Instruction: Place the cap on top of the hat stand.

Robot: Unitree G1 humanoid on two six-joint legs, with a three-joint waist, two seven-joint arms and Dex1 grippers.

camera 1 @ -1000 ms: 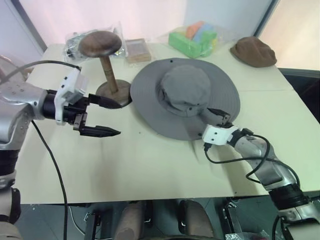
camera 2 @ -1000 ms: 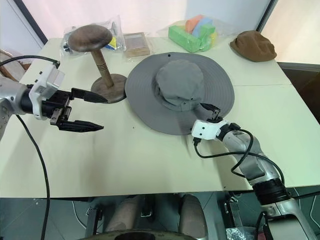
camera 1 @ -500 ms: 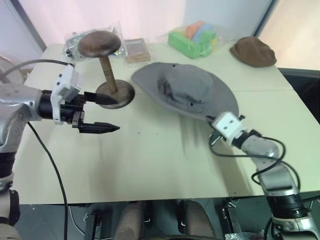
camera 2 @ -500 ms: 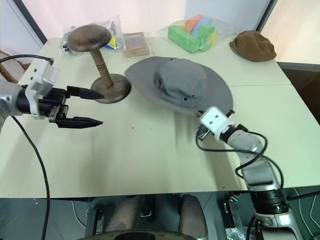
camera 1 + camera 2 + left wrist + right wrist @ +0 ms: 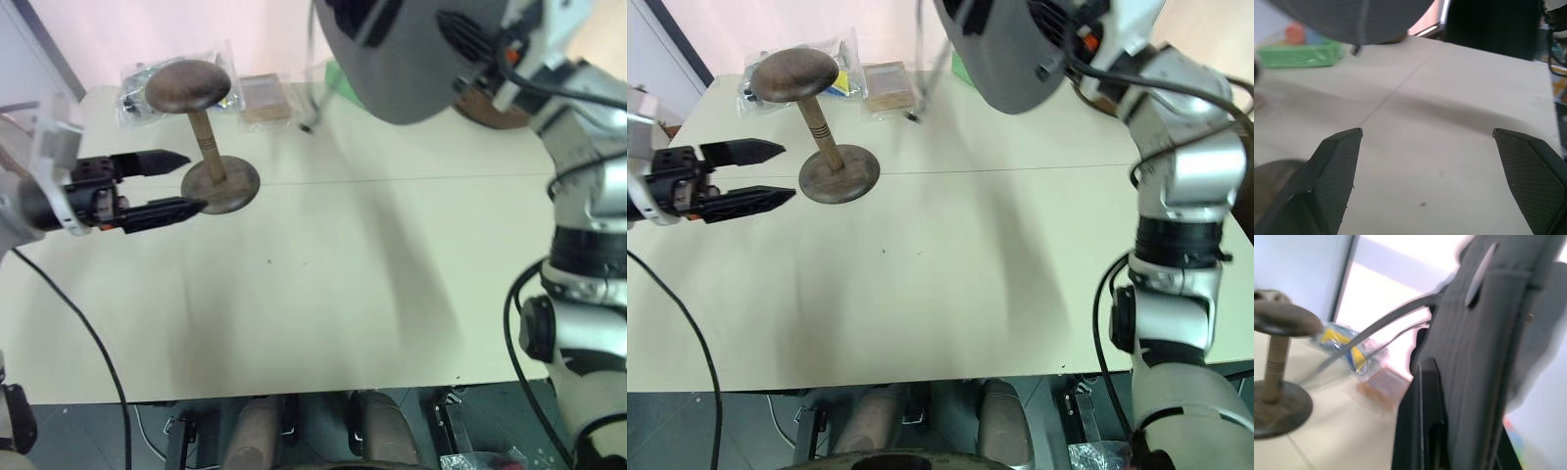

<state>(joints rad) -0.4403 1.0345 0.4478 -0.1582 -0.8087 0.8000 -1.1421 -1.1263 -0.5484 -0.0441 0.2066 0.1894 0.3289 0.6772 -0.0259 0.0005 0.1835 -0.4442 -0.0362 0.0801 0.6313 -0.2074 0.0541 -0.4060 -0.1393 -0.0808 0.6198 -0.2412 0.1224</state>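
One cap (image 5: 411, 59) of soft grey fabric hangs well above the table (image 5: 323, 294), its wide floppy brim pinched in the right gripper (image 5: 1073, 39), whose black fingers are clenched on the cloth; a thin chin cord (image 5: 931, 83) dangles from it. One hat stand (image 5: 201, 127) of dark, smooth turned wood stands upright on the pale matte tabletop: a round mushroom top, a slim ringed stem and a flat disc base. The left gripper (image 5: 167, 183) hovers just beside that base, its two pointed, textured black fingers (image 5: 1334, 171) spread apart and holding nothing. One crinkled clear plastic bag (image 5: 838, 69) lies behind the stand
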